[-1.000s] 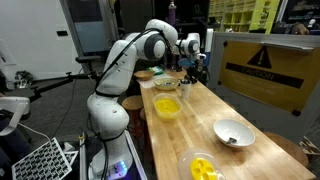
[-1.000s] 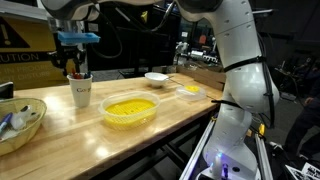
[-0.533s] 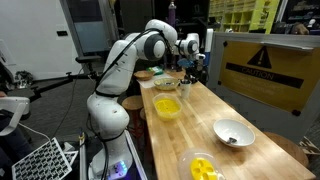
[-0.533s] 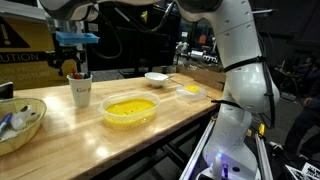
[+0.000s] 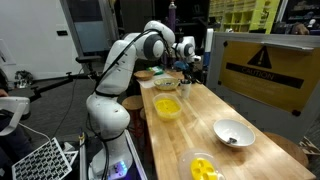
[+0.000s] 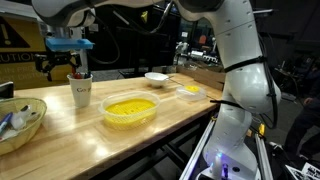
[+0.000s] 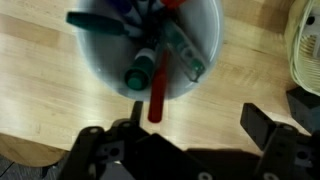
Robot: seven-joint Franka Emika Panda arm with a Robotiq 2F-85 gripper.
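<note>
Claw (image 6: 61, 70) hangs spread wide, holding nothing, close above the white cup (image 6: 81, 93). I see markers (image 7: 152, 72) standing inside it.

A white cup (image 7: 100, 68) stands on the wooden desk (image 7: 40, 100) and is seen from directly above. It holds several pens, among them a green marker (image 7: 148, 66) and a red marker (image 7: 158, 95), whose end reaches over the cup's rim toward the gripper (image 7: 175, 128). The dark fingers (image 7: 268, 130) are wide apart, with nothing gripped between them. A pale wicker basket (image 7: 305, 45) is partly visible at the right.
</note>
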